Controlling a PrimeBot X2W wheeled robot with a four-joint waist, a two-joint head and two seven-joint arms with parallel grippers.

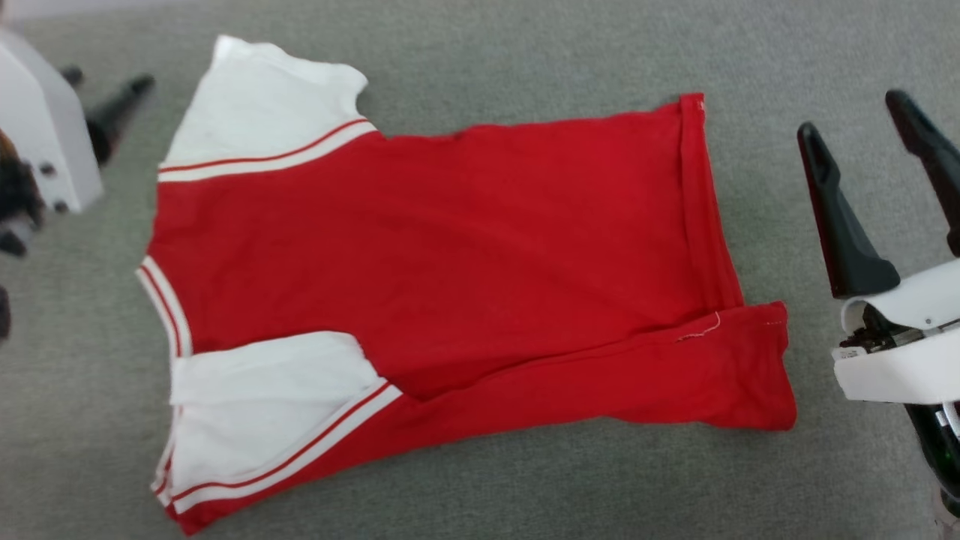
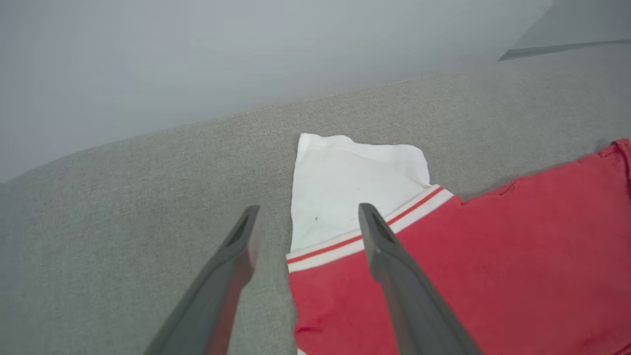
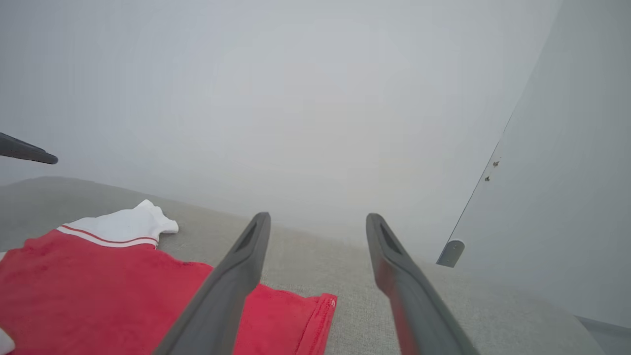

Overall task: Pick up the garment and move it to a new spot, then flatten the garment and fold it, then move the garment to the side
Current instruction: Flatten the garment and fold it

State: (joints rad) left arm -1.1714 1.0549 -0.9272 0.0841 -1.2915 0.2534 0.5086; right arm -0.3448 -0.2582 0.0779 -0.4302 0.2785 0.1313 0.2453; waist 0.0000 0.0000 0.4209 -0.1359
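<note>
The garment [image 1: 450,240] lies spread flat on the grey fabric surface with a plain red side up. Its white sleeves with red-white trim are at the left and its hem at the right. The near long edge is folded over onto the body. My left gripper [image 1: 109,79] hovers open off the far-left sleeve; in the left wrist view my left gripper [image 2: 309,212] is above that sleeve's edge on the garment [image 2: 493,256], holding nothing. My right gripper [image 1: 874,135] stands open to the right of the hem. In the right wrist view my right gripper [image 3: 319,217] is empty just past the corner of the garment [image 3: 98,286].
The grey fabric surface [image 1: 525,487] extends around the shirt on all sides. Its far edge [image 2: 197,125] meets a pale wall. A white panel with a small bracket [image 3: 451,252] stands at the right. One of the left gripper's fingers [image 3: 24,152] pokes in at that view's left edge.
</note>
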